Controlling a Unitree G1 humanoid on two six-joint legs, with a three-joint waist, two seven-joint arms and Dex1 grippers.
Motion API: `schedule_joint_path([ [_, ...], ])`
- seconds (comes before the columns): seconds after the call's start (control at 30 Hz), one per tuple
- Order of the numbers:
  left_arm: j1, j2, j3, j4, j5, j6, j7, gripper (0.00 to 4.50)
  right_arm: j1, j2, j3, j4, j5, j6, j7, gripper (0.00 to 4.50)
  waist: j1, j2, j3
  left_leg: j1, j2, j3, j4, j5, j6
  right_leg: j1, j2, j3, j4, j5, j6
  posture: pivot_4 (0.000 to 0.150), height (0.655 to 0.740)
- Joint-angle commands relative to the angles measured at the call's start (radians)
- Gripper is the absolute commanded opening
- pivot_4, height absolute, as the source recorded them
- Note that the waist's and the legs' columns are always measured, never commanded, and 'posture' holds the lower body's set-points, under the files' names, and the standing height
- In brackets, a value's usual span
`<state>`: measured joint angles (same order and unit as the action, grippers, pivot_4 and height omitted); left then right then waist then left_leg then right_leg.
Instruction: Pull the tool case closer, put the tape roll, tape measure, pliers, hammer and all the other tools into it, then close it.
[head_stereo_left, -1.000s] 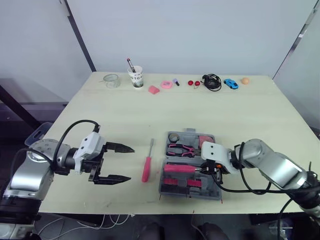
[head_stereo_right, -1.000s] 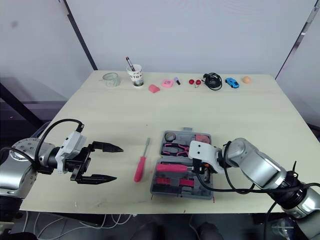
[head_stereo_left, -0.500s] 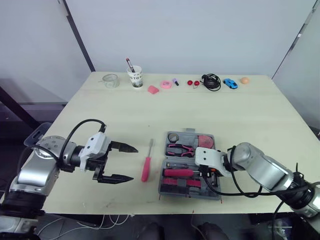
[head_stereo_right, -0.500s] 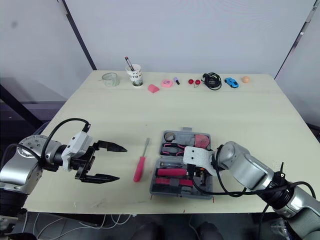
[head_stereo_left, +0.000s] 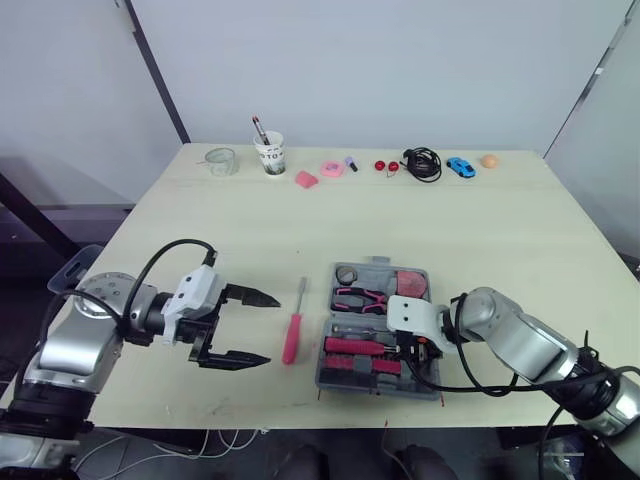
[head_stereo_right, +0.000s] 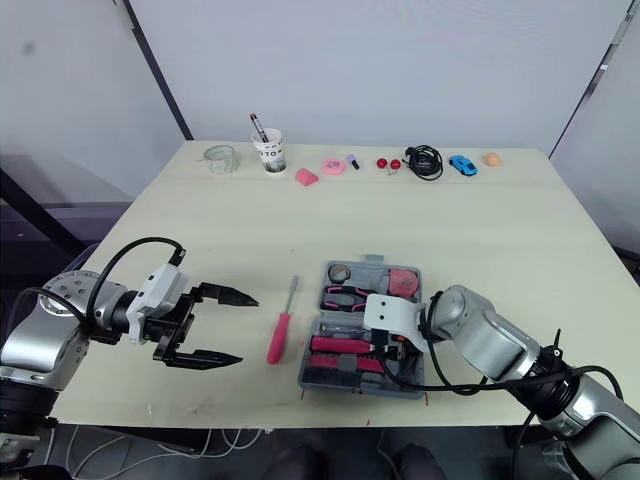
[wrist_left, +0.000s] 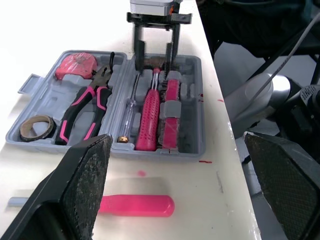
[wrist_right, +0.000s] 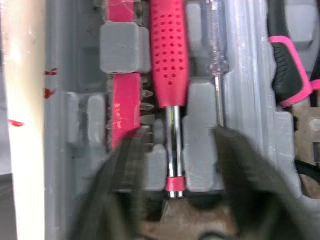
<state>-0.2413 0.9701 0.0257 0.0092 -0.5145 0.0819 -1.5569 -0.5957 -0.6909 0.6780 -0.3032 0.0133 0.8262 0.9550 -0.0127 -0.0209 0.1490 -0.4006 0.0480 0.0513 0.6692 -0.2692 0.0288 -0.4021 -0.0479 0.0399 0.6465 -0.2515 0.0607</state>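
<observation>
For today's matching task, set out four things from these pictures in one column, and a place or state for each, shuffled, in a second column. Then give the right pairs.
Column one
1. pliers
2. loose pink screwdriver
3. blue toy car
4. left gripper

Column two
A. open, holding nothing
B. at the far edge of the table
C. lying inside the tool case
D. on the table beside the tool case, outside it

Pairs: 1-C, 2-D, 3-B, 4-A
</observation>
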Motion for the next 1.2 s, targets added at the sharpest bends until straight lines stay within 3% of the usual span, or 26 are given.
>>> schedule_joint_path([
  [0.03,0.004,-0.003,0.012,-0.034,-0.015,0.002,-0.029,4.5,0.005,-0.007,-0.053,-0.02,0.01,-0.01,0.011,2.45,0.0,0.0,0.0,0.0,0.0,0.0,0.0,0.0,0.0,0.0,0.0,0.0,0.0,0.0,0.0,0.15,0.74],
  [0.2,-0.002,-0.013,0.009,-0.029,-0.009,-0.002,-0.026,4.5,0.046,0.034,-0.168,-0.022,0.088,-0.043,0.007,2.45,0.001,0.0,0.0,0.0,0.0,0.0,0.0,0.0,0.0,0.0,0.0,0.0,0.0,0.0,0.0,0.15,0.74],
  [0.3,-0.008,-0.021,0.007,-0.024,-0.004,-0.006,-0.023,4.5,0.104,0.097,-0.266,0.007,0.169,-0.165,0.014,1.56,0.001,-0.001,0.0,0.0,0.0,0.0,0.0,0.0,0.0,0.0,0.0,0.0,0.0,0.0,0.0,0.15,0.74],
  [0.4,-0.008,-0.025,0.009,-0.026,-0.004,-0.006,-0.02,4.5,0.139,0.125,-0.294,0.035,0.188,-0.25,0.029,0.05,0.001,-0.001,0.0,0.0,0.0,0.0,0.0,0.0,0.0,0.0,0.0,0.0,0.0,0.0,0.0,0.15,0.74],
  [0.93,0.012,-0.023,0.024,-0.034,-0.001,-0.006,-0.003,4.5,0.188,0.198,-0.156,0.361,0.003,-0.51,0.018,0.05,0.0,-0.001,-0.001,0.001,0.0,0.003,0.0,0.0,0.0,0.0,0.0,0.0,0.001,0.0,0.0,0.15,0.74],
  [1.07,0.044,-0.021,0.05,-0.049,-0.012,0.004,0.023,4.5,0.207,0.193,-0.211,0.304,0.034,-0.515,0.013,0.05,0.0,-0.001,-0.001,0.002,0.0,0.003,0.0,0.0,0.0,0.0,0.0,0.001,0.002,0.0,0.0,0.15,0.74],
  [1.2,0.131,-0.043,0.114,-0.092,-0.041,0.036,0.102,4.5,0.268,0.209,-0.382,0.166,0.164,-0.529,-0.033,0.05,0.001,-0.001,-0.001,0.001,0.0,0.002,0.0,0.0,0.0,0.0,0.0,0.001,0.001,0.0,0.0,0.15,0.74],
])
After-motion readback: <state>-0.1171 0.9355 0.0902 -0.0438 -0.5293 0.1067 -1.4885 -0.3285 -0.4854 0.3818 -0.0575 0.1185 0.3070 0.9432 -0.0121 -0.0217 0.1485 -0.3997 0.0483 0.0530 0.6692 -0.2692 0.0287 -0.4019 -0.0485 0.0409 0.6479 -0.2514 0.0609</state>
